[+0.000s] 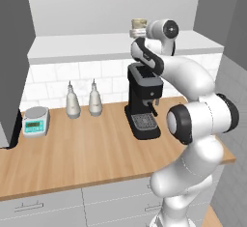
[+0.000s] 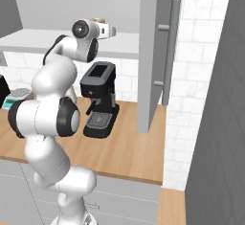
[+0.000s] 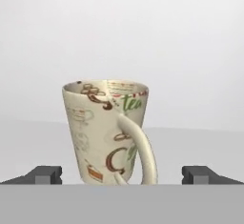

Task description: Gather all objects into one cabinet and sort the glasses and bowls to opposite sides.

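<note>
The cream printed mug with a curved handle [image 3: 107, 130] stands upright on the long white shelf board of the open cabinet [image 1: 87, 45], so by my reading the sorting is barely begun. The arm reaches high over the tabletop, its pincer [image 3: 122, 174] spread wide, a fingertip either side of the mug, not touching.

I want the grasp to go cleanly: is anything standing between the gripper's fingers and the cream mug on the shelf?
Nothing visible does. In the hand view the cream mug stands upright on the white shelf, handle toward the camera, with the gripper open and one dark fingertip on either side of it.
</note>
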